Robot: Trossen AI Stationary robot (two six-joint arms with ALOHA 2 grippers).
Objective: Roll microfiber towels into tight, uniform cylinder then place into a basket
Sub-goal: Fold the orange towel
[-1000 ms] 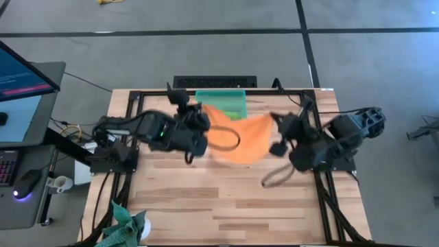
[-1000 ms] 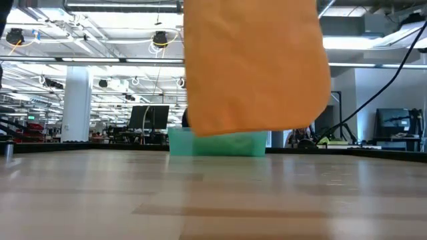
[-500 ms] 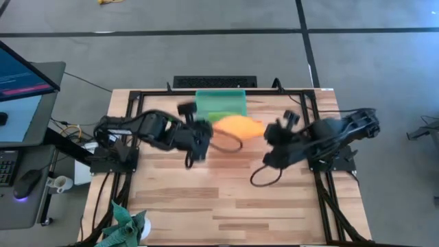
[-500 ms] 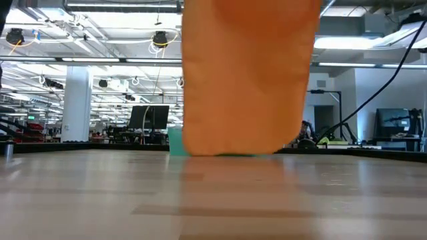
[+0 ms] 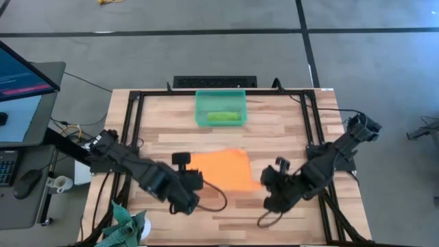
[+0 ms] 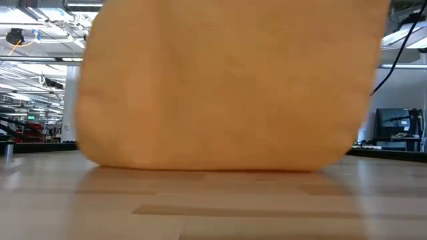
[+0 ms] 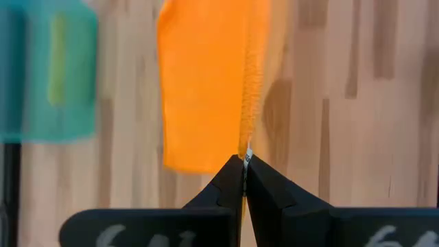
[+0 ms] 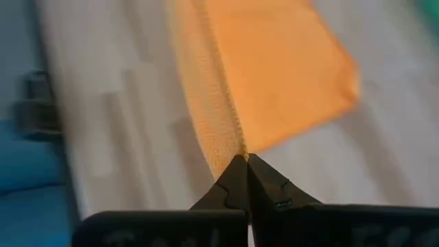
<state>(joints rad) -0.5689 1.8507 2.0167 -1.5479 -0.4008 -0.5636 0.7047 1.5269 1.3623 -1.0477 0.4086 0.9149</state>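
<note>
Where the table's near half begins, two grippers work: the left gripper (image 5: 186,180) and right gripper (image 5: 264,184), each pinched tight on a near corner of the one orange towel (image 5: 221,169), held spread between them above the table (image 5: 288,127). Farther back, one basket (image 5: 199,110) contains one lime green towel (image 5: 223,117). The orange towel blocks most of the low view.

This is a robotics lab in a large open industrial hall. The wooden table (image 5: 226,206) sits in a black metal frame (image 5: 134,110) on a bare grey concrete floor (image 5: 206,48) marked with dark lines. Left of the table stands a desk with a lit monitor (image 5: 20,75) and a mouse (image 5: 27,182). Beyond the table's far edge, rows of ceiling lights (image 6: 40,60), exposed pipes and more screens (image 6: 393,123) fill the hall.
</note>
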